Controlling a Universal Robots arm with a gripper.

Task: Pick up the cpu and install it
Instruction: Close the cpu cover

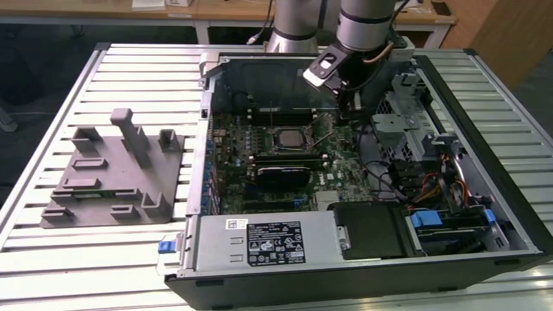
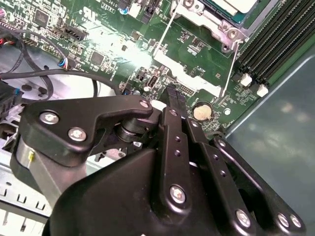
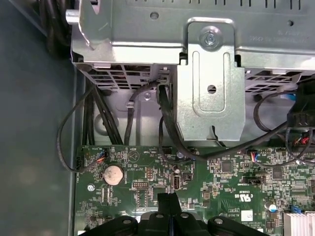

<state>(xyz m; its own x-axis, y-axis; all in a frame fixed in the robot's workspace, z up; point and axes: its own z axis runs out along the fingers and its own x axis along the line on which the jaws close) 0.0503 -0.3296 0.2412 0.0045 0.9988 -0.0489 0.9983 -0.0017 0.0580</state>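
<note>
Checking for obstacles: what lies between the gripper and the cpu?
In the second wrist view, green motherboard and the socket's silver frame lie between gripper and cpu.

A: cpu position?
B: The cpu (image 1: 289, 137) is seen lying flat in the socket (image 1: 272, 144), near the middle of the motherboard (image 1: 232, 137) inside the opened computer case (image 1: 346, 285). It is square and thin, with the silvery-grey plate facing up.
A: Second wrist view?
B: Part of the pale plate (image 2: 231, 5) is seen, bordered by the socket's metal frame (image 2: 206, 24).

The power supply label (image 1: 276, 245) bears print too small to read.
</note>
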